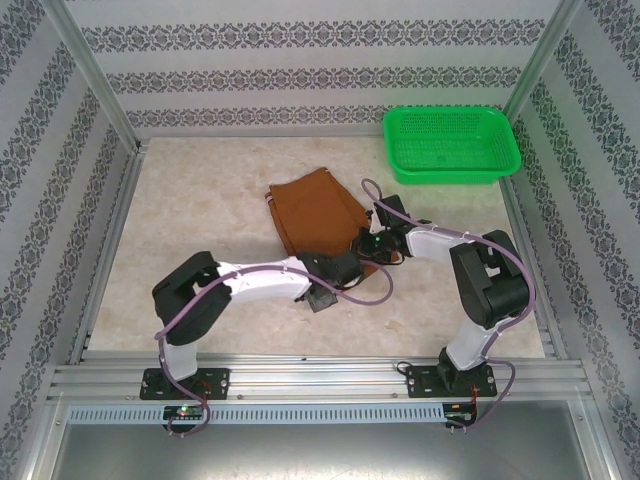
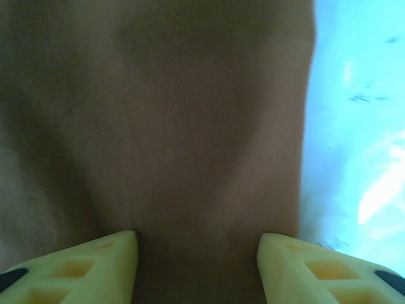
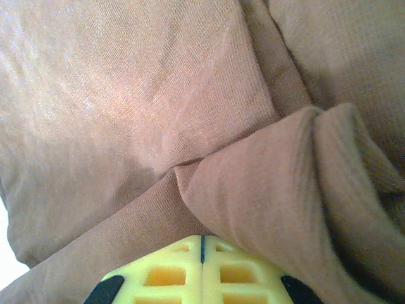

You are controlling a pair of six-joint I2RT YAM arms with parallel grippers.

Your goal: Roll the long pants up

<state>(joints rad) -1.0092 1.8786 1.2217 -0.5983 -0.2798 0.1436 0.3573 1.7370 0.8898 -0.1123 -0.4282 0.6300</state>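
The long pants point(image 1: 313, 210) lie as a rust-brown folded bundle in the middle of the table, with both grippers at its near right corner. My left gripper point(image 1: 350, 268) point(image 2: 197, 253) is open, and its yellow fingers point(image 2: 101, 263) stand apart right over the flat brown cloth point(image 2: 177, 126) beside its right edge. My right gripper point(image 1: 372, 245) point(image 3: 202, 237) is shut, fingertips pressed together where a raised fold of the pants point(image 3: 272, 190) meets them, apparently pinching it. Waistband lining and buttons are hidden.
A green plastic basket point(image 1: 452, 146) stands at the back right. Patterned walls with metal posts enclose the pale tabletop point(image 1: 200, 210). Bare table shows to the right of the cloth in the left wrist view. An aluminium rail point(image 1: 320, 378) carries the arm bases.
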